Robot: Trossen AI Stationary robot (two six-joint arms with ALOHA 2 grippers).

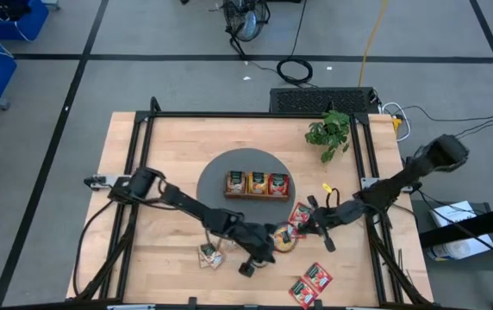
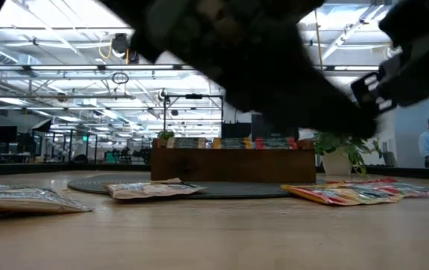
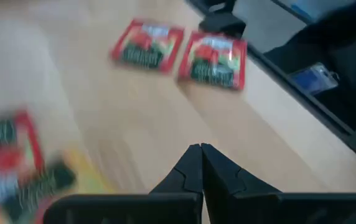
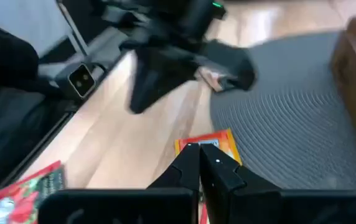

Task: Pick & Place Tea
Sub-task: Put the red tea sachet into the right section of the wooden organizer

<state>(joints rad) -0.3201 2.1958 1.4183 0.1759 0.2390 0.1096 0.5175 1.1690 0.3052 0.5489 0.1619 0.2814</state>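
Wooden table (image 1: 160,164) with a round grey mat (image 1: 216,176) in the middle; a long brown wooden tray (image 1: 257,184) sits on the mat, three sachets standing in its compartments. A small potted plant (image 1: 329,133) stands near the far right corner. In the low view, dark arm parts fill the upper middle and hide much of the room; a person shows at the far right edge.

Tea sachets on the table: two red sachets (image 1: 311,285) lie side by side near the front right edge, also seen in the left wrist view (image 3: 179,52). One red sachet (image 1: 299,215) is just right of the mat, an orange sachet (image 1: 284,240) lies next to it, and beige-white sachets (image 1: 210,254) lie front left of centre, at least three.

Left gripper (image 1: 248,268) is low over the front of the table, fingers pressed together, nothing between them. Right gripper (image 1: 308,226) is in the air short of the orange sachet (image 4: 209,144), fingers pressed together, not touching it.
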